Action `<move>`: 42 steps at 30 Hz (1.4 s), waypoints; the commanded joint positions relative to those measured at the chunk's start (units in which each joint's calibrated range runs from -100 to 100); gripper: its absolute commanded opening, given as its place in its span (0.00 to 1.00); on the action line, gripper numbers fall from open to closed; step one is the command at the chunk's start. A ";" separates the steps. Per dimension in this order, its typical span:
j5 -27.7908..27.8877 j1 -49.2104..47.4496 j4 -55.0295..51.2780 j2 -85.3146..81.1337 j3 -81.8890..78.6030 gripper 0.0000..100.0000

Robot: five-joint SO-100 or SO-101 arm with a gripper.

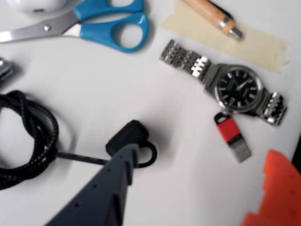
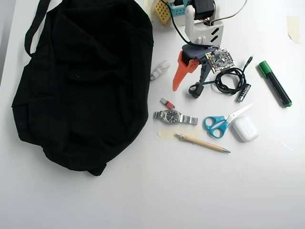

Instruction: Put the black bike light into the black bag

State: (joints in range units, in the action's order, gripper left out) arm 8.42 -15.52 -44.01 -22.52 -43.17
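The black bike light (image 1: 126, 135) lies on the white table, a chunky black lump with a loop and a thin strap tail running left. My gripper (image 1: 202, 153) is open. Its dark finger (image 1: 110, 188) has its tip right at the light, and the orange finger (image 1: 275, 193) stands far to the right. In the overhead view the light (image 2: 194, 90) sits at the dark finger's tip, with the gripper (image 2: 187, 88) spread to its left. The big black bag (image 2: 81, 81) lies at the left of the table, well apart from the gripper.
In the overhead view a coiled black cable (image 1: 28, 136) lies just right of the light. A steel watch (image 1: 235, 87), a red USB stick (image 1: 230, 134), blue scissors (image 1: 103, 23) and a wooden pen (image 1: 211, 16) lie beyond. A green marker (image 2: 275, 83) and a white case (image 2: 245, 129) are at the right.
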 commanded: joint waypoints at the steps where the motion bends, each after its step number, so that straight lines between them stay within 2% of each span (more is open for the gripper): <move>1: 0.49 -1.08 1.03 -0.14 1.93 0.34; 13: -1.45 -2.50 5.17 1.02 -3.37 0.37; 22: -3.60 -7.96 9.30 1.85 -3.73 0.30; 25: -3.81 -8.41 9.30 4.26 -3.73 0.30; 28: -6.27 -8.04 9.91 6.92 -4.00 0.30; 34: -6.54 -7.74 20.50 10.07 -8.40 0.36; 42: -6.96 -7.74 21.53 12.06 -9.30 0.37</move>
State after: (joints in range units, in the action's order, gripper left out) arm 2.08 -23.23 -23.56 -11.34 -52.65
